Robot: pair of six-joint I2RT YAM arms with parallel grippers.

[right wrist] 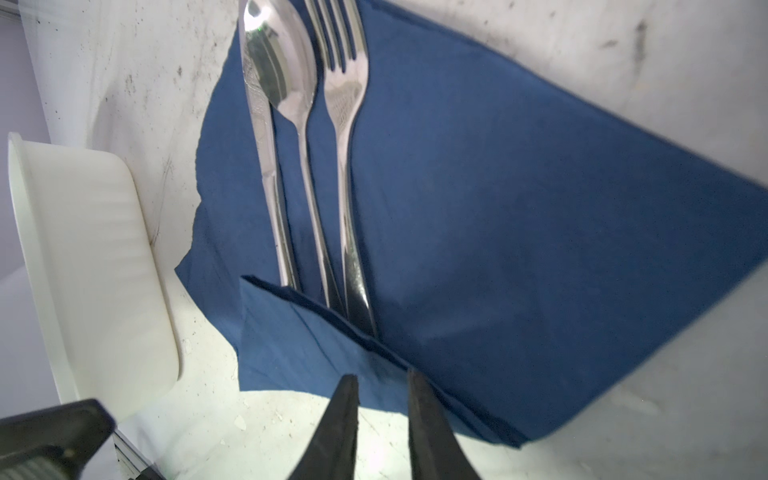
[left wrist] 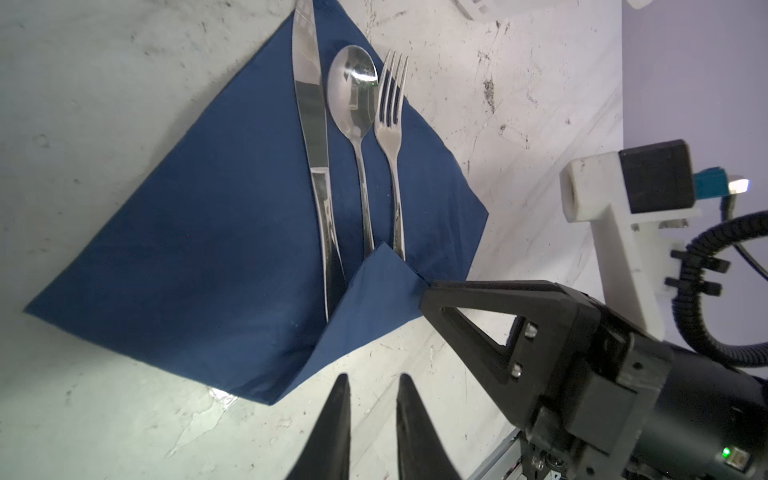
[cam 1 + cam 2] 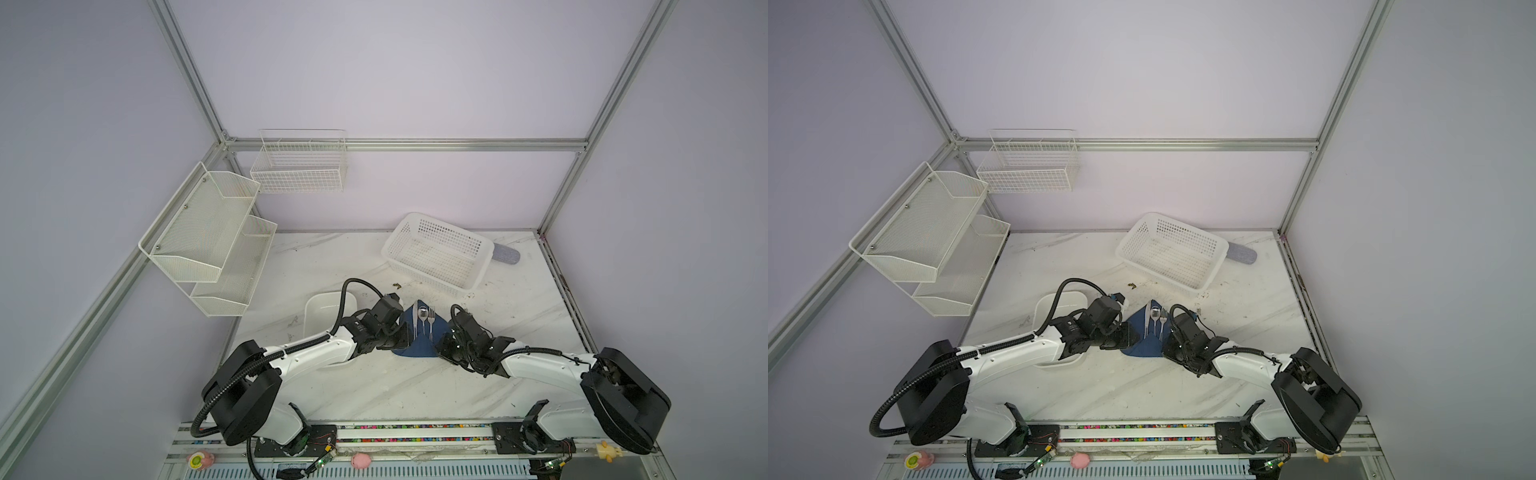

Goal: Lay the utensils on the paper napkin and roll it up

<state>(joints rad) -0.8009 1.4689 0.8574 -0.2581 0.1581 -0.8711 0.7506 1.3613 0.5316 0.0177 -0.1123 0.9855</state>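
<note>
Napkin [image 3: 415, 350] lies mid-frame in both top views, its lower corner folded over the handles of the utensils [image 2: 353, 83]. Left gripper [image 2: 372, 376] is narrowly parted and empty. Right gripper [image 1: 382, 374] is narrowly parted, tips at the flap. Dish [image 3: 326, 300] sits left, partly under the left arm. Basket [image 3: 453, 227] and case [image 3: 505, 254] are upper right.

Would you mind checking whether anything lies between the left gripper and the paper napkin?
Nothing visible does: only bare table separates the left gripper from the paper napkin; the right gripper meets its folded flap off to one side.
</note>
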